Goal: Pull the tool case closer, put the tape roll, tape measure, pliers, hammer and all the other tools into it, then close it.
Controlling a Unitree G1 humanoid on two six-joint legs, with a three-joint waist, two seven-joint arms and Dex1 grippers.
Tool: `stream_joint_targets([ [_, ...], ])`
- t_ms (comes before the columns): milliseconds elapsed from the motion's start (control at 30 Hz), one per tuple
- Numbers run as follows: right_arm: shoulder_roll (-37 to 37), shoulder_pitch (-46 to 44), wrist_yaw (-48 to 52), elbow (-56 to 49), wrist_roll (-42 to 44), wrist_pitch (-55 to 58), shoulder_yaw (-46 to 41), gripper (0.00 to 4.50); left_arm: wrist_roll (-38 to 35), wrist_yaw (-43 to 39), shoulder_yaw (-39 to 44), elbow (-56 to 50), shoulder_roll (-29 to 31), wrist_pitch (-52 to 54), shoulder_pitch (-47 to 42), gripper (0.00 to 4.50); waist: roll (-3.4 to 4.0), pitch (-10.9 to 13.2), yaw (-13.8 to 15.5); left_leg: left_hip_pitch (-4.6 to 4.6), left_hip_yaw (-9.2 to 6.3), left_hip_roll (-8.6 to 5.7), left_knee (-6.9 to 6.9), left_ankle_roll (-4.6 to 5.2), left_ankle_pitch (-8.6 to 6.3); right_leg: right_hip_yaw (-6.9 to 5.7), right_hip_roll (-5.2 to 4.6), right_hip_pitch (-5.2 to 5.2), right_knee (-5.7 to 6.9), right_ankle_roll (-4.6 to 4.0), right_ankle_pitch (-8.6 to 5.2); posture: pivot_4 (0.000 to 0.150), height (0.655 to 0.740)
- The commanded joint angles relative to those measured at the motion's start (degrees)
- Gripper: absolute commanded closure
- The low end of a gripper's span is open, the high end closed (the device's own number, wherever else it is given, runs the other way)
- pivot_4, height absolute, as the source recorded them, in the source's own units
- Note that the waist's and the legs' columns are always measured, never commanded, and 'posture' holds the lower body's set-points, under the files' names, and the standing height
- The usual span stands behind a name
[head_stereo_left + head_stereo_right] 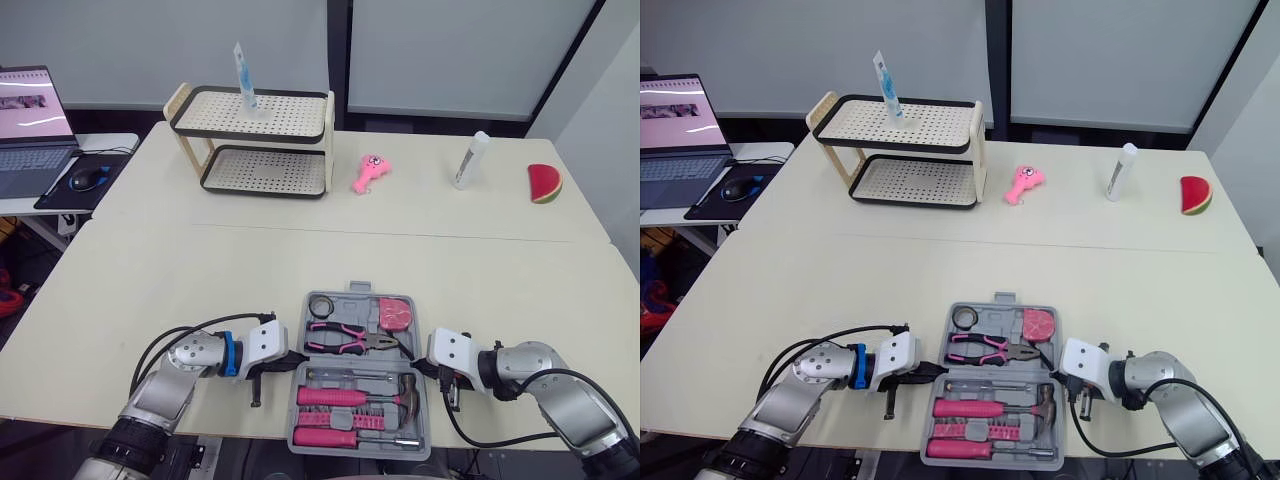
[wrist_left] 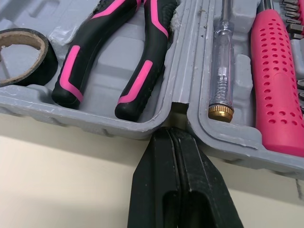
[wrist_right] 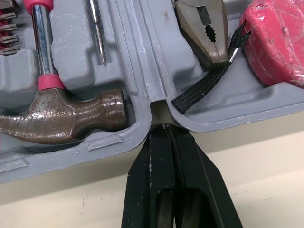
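Left hand (image 2: 170, 135) and right hand (image 3: 165, 130), fingers together, touch the hinge notches of the open, filled case (image 1: 298, 402) near the table (image 1: 150, 300) edge; best to lift one half evenly from both sides.

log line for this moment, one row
tool case: open, packed | left claw: shut, tip at case edge | right claw: shut, tip at case edge

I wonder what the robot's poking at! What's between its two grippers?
The open tool case lies between the left gripper and the right gripper; each shut tip sits at a notch in its hinge. The eye views show it.
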Motion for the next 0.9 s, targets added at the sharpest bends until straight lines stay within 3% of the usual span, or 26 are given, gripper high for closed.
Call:
stream_joint_targets([
  [33, 0.9, -0.1, 1.4, -3.5, 1.5, -0.7, 1.9, 4.48, -1.2, 0.1, -2.1, -3.6, -1.5, -0.6, -0.3, 4.50, 0.00, 0.0, 0.0, 0.00, 0.00, 0.00, 0.00, 0.00, 0.00, 0.00, 0.00, 0.00, 0.00, 0.00, 0.00, 0.150, 0.7350],
  [900, 2.0, -2.5, -0.2, -0.8, 0.8, -1.6, 0.5, 4.48, 1.6, 2.6, -3.2, 2.6, -3.7, -4.7, -4.2, 4.50, 0.00, 0.0, 0.1, 0.08, 0.00, 0.00, 0.01, 0.00, 0.00, 0.01, 0.00, 0.08, -0.03, -0.01, 0.01, 0.150, 0.7350],
])
